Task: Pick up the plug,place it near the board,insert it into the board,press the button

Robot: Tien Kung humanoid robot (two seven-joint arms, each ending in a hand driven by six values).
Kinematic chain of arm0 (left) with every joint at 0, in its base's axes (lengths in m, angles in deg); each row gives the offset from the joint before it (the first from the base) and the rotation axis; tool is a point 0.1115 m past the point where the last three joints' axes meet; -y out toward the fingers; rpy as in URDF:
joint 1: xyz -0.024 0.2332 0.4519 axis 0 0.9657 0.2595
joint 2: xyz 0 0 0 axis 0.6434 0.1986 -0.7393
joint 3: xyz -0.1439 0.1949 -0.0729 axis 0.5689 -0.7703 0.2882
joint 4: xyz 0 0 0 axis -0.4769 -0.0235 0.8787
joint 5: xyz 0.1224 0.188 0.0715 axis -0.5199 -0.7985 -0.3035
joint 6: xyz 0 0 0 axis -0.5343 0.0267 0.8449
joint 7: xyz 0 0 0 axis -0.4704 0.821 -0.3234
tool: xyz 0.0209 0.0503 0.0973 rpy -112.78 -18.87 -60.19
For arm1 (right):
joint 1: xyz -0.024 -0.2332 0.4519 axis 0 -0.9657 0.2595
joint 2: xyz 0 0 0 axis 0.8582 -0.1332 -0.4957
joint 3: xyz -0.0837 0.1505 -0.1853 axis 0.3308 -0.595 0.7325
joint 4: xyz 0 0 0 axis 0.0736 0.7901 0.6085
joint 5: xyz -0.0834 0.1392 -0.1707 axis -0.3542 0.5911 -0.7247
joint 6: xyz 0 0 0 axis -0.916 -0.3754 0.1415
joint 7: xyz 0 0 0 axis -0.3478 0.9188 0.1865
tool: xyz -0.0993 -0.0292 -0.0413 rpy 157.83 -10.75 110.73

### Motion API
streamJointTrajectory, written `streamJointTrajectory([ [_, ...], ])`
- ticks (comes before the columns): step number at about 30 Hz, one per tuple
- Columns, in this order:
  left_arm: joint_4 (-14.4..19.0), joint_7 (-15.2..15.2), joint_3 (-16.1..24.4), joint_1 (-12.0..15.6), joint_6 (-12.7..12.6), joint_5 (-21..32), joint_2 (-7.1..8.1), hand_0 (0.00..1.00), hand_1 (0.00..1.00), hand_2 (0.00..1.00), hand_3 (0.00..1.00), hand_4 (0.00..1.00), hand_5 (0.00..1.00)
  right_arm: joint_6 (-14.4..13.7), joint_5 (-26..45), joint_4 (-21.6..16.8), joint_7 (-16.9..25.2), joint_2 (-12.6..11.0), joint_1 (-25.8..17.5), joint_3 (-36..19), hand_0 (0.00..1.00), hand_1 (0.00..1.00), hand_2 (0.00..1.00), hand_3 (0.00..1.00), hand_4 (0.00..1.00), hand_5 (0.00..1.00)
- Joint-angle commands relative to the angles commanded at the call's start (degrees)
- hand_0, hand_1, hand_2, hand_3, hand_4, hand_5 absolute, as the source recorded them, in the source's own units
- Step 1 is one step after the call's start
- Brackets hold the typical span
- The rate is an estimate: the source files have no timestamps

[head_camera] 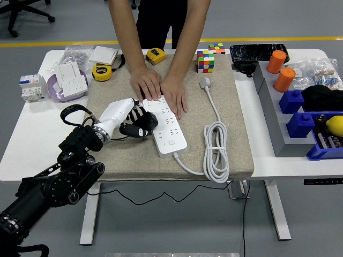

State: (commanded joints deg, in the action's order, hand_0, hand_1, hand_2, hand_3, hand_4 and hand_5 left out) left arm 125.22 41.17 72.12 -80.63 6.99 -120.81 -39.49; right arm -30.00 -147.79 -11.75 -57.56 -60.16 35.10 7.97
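A white power strip (167, 126) lies on the beige mat (214, 160), running from mid-mat toward the near right. My left hand (134, 121), white-backed with black fingers, is shut on a black plug (143, 122) at the strip's left edge, about level with its middle sockets. A thin black cable trails from the plug toward my arm. A person's two hands (161, 90) press flat on the strip's far end. The strip's own white cord (217, 152) lies coiled to the right, ending in a grey plug (205, 82).
Two yellow tape measures (102, 72), a purple dish with a white socket (68, 80) and a breaker (31, 87) lie at the left. Rubik's cubes (205, 60) stand at the mat's far edge. A grey tray, orange cylinders (284, 79) and blue bins (308, 126) fill the right.
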Motion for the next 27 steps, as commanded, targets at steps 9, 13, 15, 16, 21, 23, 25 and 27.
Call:
streamJointTrajectory([
  [9,0.1,0.0,-0.2,0.1,0.6,0.4,0.10,0.402,0.443,0.448,0.486,0.785,0.136,0.0,-0.2,0.0,-0.1,-0.1,-0.1,-0.2,0.939,0.883,0.825,0.832,0.998,0.862],
  [13,0.2,0.2,-0.3,0.2,1.0,1.0,0.15,0.495,0.619,0.551,0.545,0.876,0.186,0.1,-0.2,0.0,-0.1,-0.1,-0.1,-0.3,0.939,0.883,0.825,0.832,0.998,0.861],
  [15,0.2,0.2,-0.4,0.2,1.3,1.3,0.19,0.495,0.619,0.551,0.545,0.876,0.186,0.1,-0.2,0.0,-0.1,-0.1,-0.2,-0.3,0.939,0.883,0.825,0.832,0.998,0.861],
  [16,0.2,0.2,-0.4,0.2,1.5,1.5,0.20,0.495,0.619,0.551,0.545,0.876,0.186,0.1,-0.2,0.0,-0.1,-0.1,-0.2,-0.3,0.939,0.883,0.825,0.832,0.998,0.861],
  [21,0.2,0.2,-0.5,0.3,2.2,2.5,0.24,0.691,0.749,0.693,0.621,0.998,0.306,0.2,-0.1,0.0,-0.1,-0.1,-0.3,-0.2,0.939,0.883,0.825,0.832,0.998,0.861],
  [23,0.3,0.2,-0.5,0.3,2.5,2.8,0.27,0.691,0.749,0.693,0.621,0.998,0.306,0.2,0.0,0.0,-0.1,-0.1,-0.3,0.0,0.939,0.883,0.825,0.832,0.998,0.861],
  [25,0.4,0.3,-0.5,0.3,2.7,3.2,0.31,0.760,0.796,0.734,0.733,0.998,0.388,0.2,0.0,0.0,-0.1,-0.1,-0.3,-0.1,0.941,0.883,0.825,0.832,0.998,0.861],
  [27,0.5,0.4,-0.4,0.4,3.2,4.0,0.35,0.760,0.796,0.734,0.733,0.998,0.388,0.2,0.0,0.0,-0.1,-0.1,-0.3,-0.1,0.941,0.883,0.825,0.832,0.998,0.861],
])
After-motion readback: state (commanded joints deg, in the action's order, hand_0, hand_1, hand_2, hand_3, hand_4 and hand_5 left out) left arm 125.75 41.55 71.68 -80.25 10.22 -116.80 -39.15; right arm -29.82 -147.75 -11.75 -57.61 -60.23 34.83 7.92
